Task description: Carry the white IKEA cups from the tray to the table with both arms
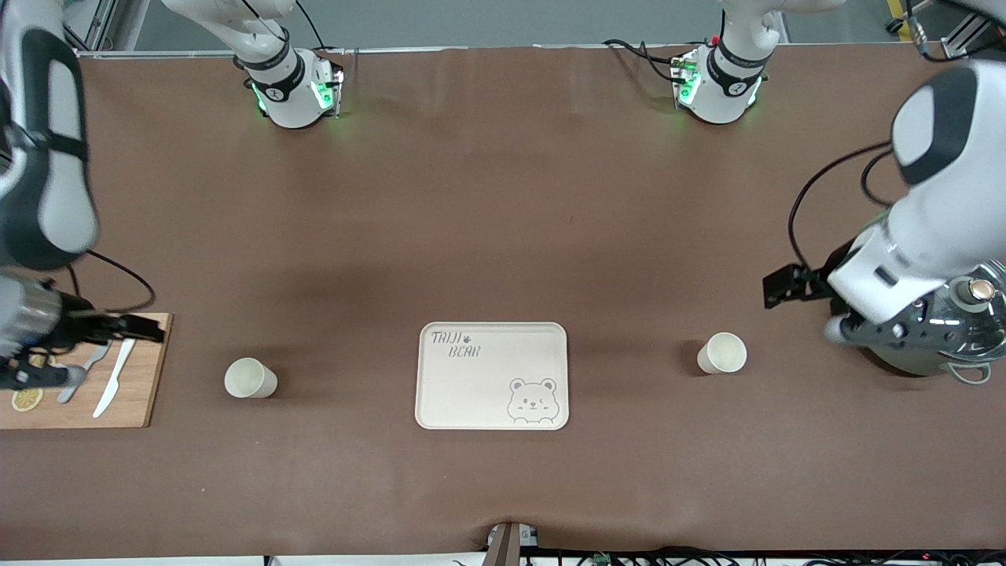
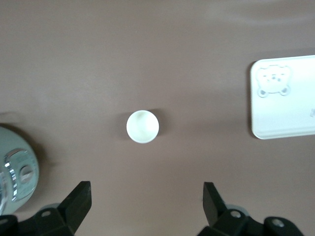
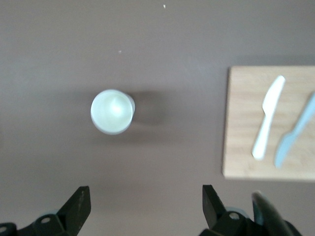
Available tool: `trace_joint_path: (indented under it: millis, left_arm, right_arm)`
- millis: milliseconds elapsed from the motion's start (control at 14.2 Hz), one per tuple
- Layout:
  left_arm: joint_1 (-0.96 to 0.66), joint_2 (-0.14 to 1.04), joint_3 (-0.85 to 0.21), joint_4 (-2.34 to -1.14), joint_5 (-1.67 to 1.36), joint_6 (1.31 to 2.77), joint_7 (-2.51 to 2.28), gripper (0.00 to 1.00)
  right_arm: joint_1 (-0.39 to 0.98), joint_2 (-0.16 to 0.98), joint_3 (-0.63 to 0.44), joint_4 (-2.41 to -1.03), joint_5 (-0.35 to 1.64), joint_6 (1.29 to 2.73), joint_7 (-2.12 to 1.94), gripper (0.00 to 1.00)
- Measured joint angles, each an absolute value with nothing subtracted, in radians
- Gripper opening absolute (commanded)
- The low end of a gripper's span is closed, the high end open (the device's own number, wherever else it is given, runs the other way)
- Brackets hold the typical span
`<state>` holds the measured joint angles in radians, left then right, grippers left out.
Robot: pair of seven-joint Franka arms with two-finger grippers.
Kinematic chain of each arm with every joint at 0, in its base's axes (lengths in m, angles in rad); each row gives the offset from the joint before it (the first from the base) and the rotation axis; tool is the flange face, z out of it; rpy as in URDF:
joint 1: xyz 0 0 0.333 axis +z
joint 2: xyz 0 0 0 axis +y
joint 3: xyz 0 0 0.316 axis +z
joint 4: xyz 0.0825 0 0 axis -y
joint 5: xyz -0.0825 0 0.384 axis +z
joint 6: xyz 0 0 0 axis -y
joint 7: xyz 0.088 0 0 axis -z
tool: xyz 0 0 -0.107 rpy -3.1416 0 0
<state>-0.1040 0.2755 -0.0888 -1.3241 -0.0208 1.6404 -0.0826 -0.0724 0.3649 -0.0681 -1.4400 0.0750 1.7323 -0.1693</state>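
Front view: the left arm (image 1: 935, 228) covers most of the grey pot (image 1: 955, 334), and its gripper sticks out to the left of the wrist. The right arm (image 1: 39, 157) is blurred, cut by the frame edge, and overlaps the wooden board (image 1: 118, 409); a lemon slice (image 1: 27, 399) shows only partly. Left wrist view: the pot lid (image 2: 15, 174) and the bear tray (image 2: 285, 98) are cut by the edges; only the fingertips (image 2: 78, 199) show. Right wrist view: the board (image 3: 246, 123) and grey knife (image 3: 295, 135) run off frame.
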Motion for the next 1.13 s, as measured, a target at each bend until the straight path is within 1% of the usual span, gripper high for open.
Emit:
trace_joint_path:
  millis: [141,281,352,492,563,844,1126]
  left_arm:
    - [-0.105,0.194,-0.089,-1.328,-0.021,1.557,-0.075,1.0]
    - [-0.104,0.131,-0.087,-1.364,-0.021,1.531,-0.061,1.0]
    - [-0.103,0.108,-0.087,-1.393,-0.021,1.531,-0.06,1.0]
    - [-0.103,0.081,-0.086,-1.438,-0.021,1.538,-0.059,1.0]
    - [-0.103,0.077,-0.086,-1.449,-0.021,1.541,-0.059,1.0]
    - [-0.102,0.077,-0.086,-1.461,-0.021,1.545,-0.053,1.0]
    - [-0.095,0.077,-0.075,-1.469,0.007,1.539,0.034,1.0]
  right_arm:
    - [-0.075,0.271,-0.068,-1.439,0.074,1.598,-0.169,1.0]
    - [-0.075,0.184,-0.067,-1.443,0.072,1.495,-0.169,1.0]
    - [-0.075,0.145,-0.066,-1.454,0.069,1.472,-0.166,1.0]
    - [-0.075,0.084,-0.064,-1.493,0.048,1.467,-0.158,1.0]
    - [-0.075,0.071,-0.062,-1.507,0.039,1.474,-0.156,1.0]
    - [-0.075,0.07,-0.057,-1.517,0.003,1.53,-0.151,1.0]
    - [-0.07,0.07,-0.051,-1.514,-0.032,1.542,-0.15,1.0]
